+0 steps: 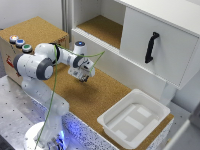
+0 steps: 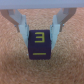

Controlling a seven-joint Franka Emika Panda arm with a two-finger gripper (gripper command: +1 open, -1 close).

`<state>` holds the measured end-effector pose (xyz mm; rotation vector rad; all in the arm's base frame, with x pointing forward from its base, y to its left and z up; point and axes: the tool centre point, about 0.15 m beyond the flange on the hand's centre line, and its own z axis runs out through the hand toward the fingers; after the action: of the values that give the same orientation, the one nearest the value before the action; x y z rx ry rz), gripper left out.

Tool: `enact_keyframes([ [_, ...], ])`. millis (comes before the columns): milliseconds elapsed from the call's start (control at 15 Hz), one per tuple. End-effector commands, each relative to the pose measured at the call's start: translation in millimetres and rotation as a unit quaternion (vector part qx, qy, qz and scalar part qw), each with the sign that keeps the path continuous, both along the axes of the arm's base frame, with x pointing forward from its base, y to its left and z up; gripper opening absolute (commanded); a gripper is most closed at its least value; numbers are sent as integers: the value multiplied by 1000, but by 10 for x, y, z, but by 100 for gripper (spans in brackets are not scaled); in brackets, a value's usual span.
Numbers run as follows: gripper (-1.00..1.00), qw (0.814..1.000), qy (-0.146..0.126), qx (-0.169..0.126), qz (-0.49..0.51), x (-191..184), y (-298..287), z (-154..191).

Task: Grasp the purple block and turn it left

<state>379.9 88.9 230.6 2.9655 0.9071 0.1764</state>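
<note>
In the wrist view your gripper has the purple block sitting right between its 2 fingers, both seemingly touching the block's sides, so it looks clamped on, though the blur means I can't swear to it. The block's top face shows a yellow 3 with a bar under it.

In the exterior view the gripper is low over the cork surface and the block's a small dark shape between the fingertips.

Main risk: if the grip is shallow, the block could pivot or pop out when you twist left. It's clear of the cork, so friction there can't skew it.
</note>
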Motion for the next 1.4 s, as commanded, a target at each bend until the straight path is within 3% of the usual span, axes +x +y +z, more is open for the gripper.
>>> enact_keyframes([
  [0,-100,961,35,50,269,-26,-125,-50],
  [200,-100,915,32,26,401,-70,46,-36],
  [400,-100,890,13,1,457,105,228,-34],
  [533,-100,879,34,23,475,293,328,27],
  [733,-100,855,59,20,515,295,437,-38],
  [800,-100,855,58,13,515,321,461,-52],
  [1133,-100,886,64,59,455,489,456,23],
  [1200,100,888,59,63,452,471,446,68],
  [1333,100,884,58,66,460,396,403,162],
])
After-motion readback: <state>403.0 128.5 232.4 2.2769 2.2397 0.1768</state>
